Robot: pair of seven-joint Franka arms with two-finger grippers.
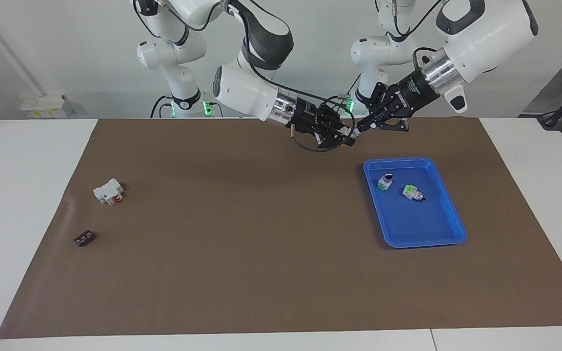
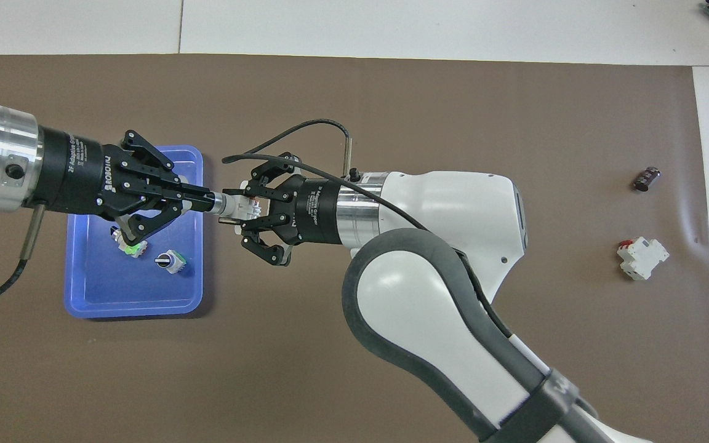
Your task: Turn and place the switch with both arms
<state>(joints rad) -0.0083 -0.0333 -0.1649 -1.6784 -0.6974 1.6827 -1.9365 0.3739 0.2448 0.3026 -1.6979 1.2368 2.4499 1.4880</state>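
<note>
The switch [image 2: 239, 207] hangs in the air between both grippers, lying longways from one to the other, above the mat near the middle of the table, front to back. The left gripper [image 2: 210, 200] pinches its end nearest the blue tray [image 2: 139, 304]. The right gripper [image 2: 250, 212] is clamped on the other end, so both are just as near.

switch [image 2: 239, 208]: small white body, orange section, held level in mid-air between left gripper [image 2: 207, 201] and right gripper [image 2: 250, 212], just beside the blue tray [image 2: 93, 295]. Orientation probably black end toward left gripper.
</note>
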